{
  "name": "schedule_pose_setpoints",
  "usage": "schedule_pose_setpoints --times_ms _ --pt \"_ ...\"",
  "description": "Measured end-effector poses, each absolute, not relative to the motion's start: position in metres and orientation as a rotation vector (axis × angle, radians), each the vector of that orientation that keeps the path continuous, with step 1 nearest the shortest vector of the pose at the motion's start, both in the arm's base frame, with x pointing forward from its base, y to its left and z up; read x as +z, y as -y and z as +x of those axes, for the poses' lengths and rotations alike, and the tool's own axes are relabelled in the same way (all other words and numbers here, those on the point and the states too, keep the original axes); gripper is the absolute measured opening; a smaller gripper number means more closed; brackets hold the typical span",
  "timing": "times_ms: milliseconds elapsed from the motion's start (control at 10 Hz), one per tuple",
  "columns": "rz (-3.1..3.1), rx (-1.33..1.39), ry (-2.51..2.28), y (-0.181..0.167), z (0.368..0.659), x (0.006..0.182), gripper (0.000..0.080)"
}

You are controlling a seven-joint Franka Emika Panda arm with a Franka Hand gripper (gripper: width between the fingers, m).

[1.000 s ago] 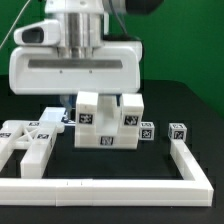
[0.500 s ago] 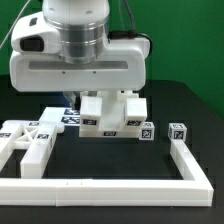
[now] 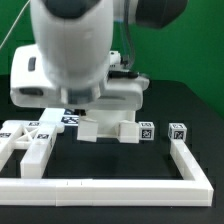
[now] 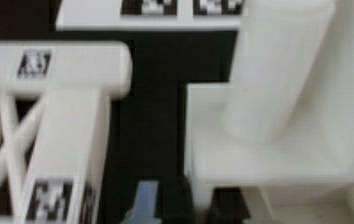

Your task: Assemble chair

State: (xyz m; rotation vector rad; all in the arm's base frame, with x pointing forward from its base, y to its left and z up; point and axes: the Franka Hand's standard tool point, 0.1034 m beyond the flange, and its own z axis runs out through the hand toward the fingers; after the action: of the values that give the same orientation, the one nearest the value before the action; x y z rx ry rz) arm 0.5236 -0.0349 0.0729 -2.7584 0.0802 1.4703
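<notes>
"The chair (image 3: 103,130), the set of small matte-white blocky plastic pieces with square black-and-white tags: where is it?"

"Its joined block is held above the middle of the black counter (image 3: 150,165). It is right under the large glossy white robot arm (image 3: 75,50), which hides the block's upper part in the exterior view."

"And the loose pieces?"

"The white X-braced panel (image 3: 28,140) lies flat towards the exterior view's left, apart from the block. Of the two short square white posts, the nearer post (image 3: 147,130) is just beside the block. The other post (image 3: 178,131) stands farther towards the exterior view's right, near the long white L-shaped rail (image 3: 100,186) that runs along the front and up that side."

"Anything behind?"

"The thin flat white marker board (image 3: 62,116) lies tags up, showing just past the block's left side."

"What of the hand?"

"The wrist view shows the hand (image 4: 188,205). Two blurred fingers, a bluish one (image 4: 147,205) and a dark one, have the block's thin white edge between them. It is nearly closed, gripping the block. In that same view a dark strip of counter separates the panel from the block."
</notes>
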Motion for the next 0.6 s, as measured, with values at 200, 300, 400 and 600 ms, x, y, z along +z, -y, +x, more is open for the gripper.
schedule_pose_setpoints --times_ms 200,300,400,600 --pt "-2.796 1.416 -0.074 0.037 0.536 0.067 0.0034" --pt "-2.795 1.416 -0.076 0.037 0.535 0.067 0.0034" --pt "-2.778 1.447 -0.09 0.039 0.531 0.065 0.0034" --pt "-2.726 1.567 -0.166 0.047 0.522 0.052 0.0034"
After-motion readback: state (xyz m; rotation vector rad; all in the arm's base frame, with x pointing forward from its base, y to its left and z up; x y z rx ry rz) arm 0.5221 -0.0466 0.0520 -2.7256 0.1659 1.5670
